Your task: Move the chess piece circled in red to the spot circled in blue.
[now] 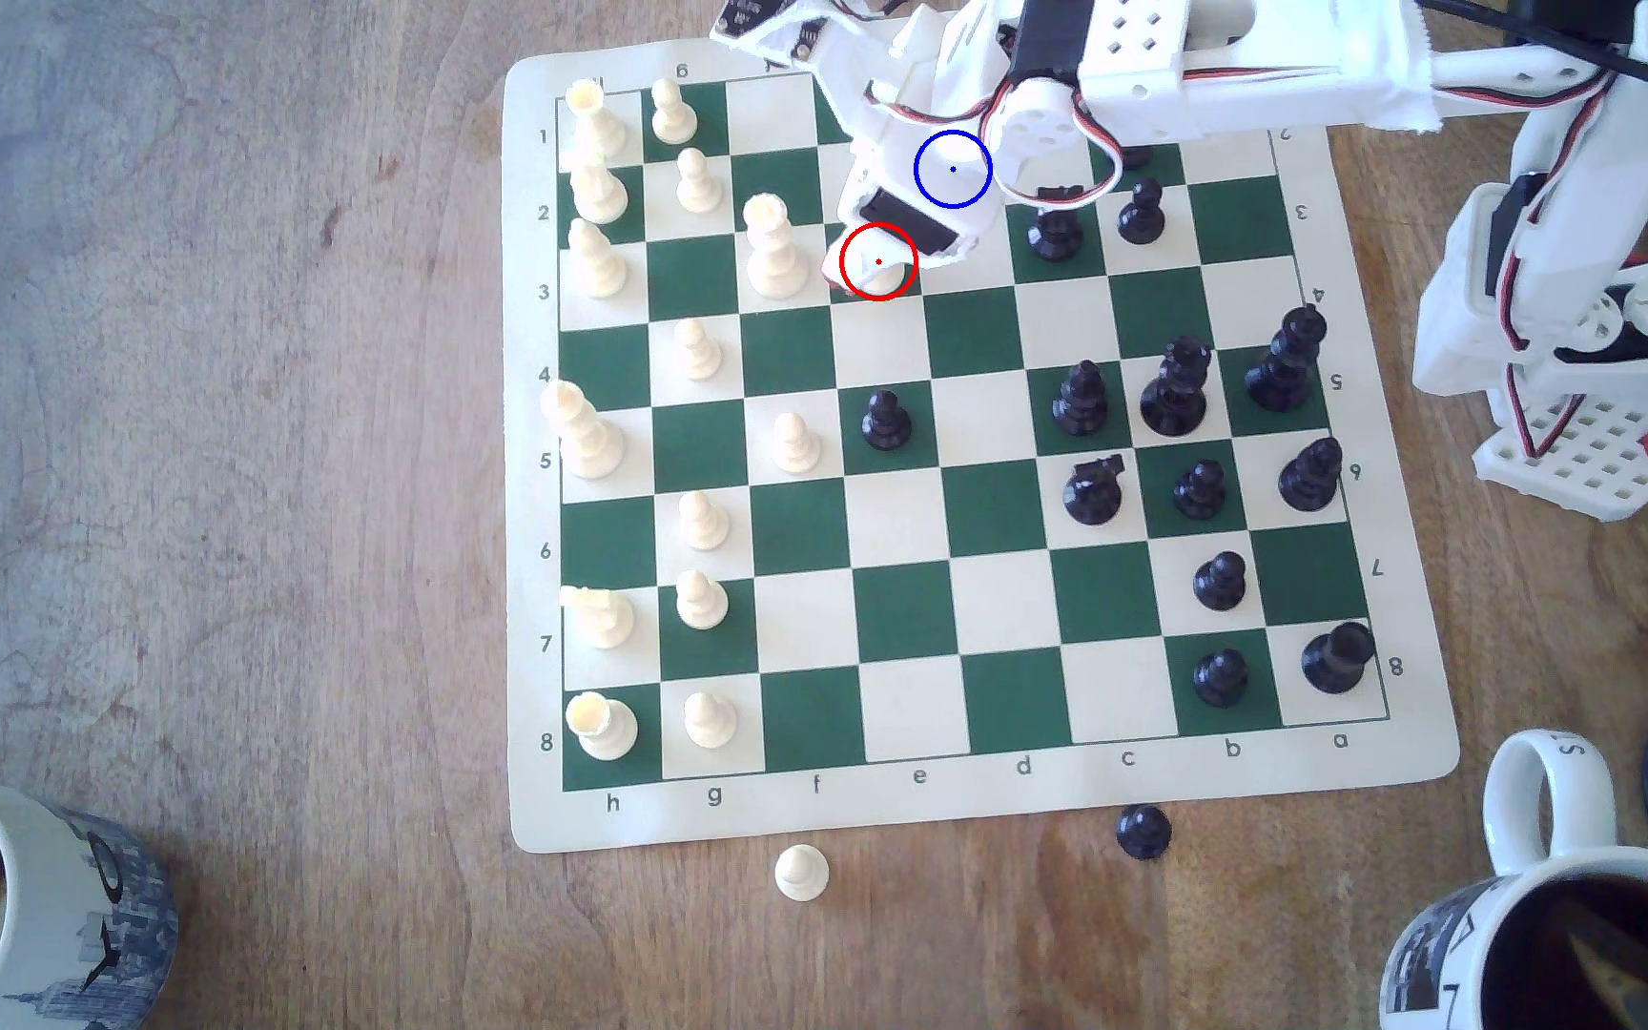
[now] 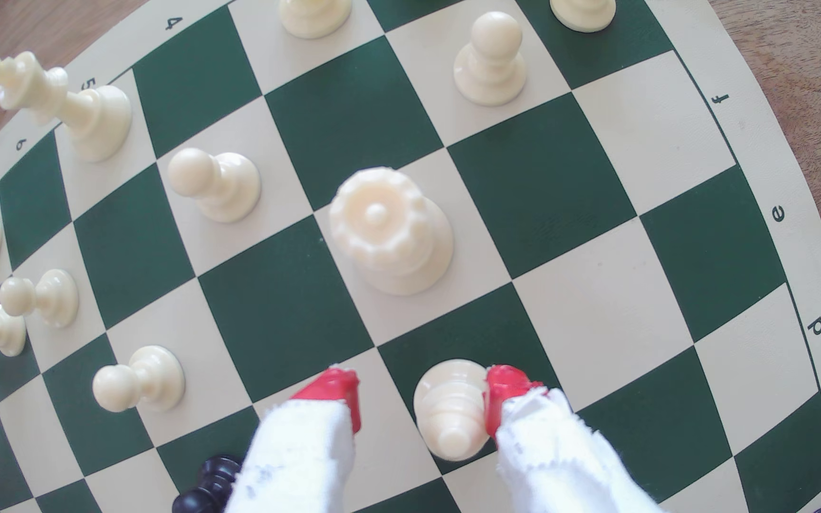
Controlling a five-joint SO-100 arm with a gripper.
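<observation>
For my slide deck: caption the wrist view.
Open gripper straddling the cream bishop on its green square, one red fingertip touching it, cream queen just beyond.

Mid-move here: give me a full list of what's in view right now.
bishop: one, cream, red-ringed green square, between the pincer tips.
blue ring: one, drawn over the arm; square beneath hidden.
other cream pieces: fourteen on board, exterior view's left; one off board.
black pieces: at least thirteen on board, exterior view's right; one off board.
chessboard: one, green and cream, on wooden table.
mugs: two, exterior view's bottom corners.
arm: one, white.
pincer: one, red-tipped, open.
</observation>
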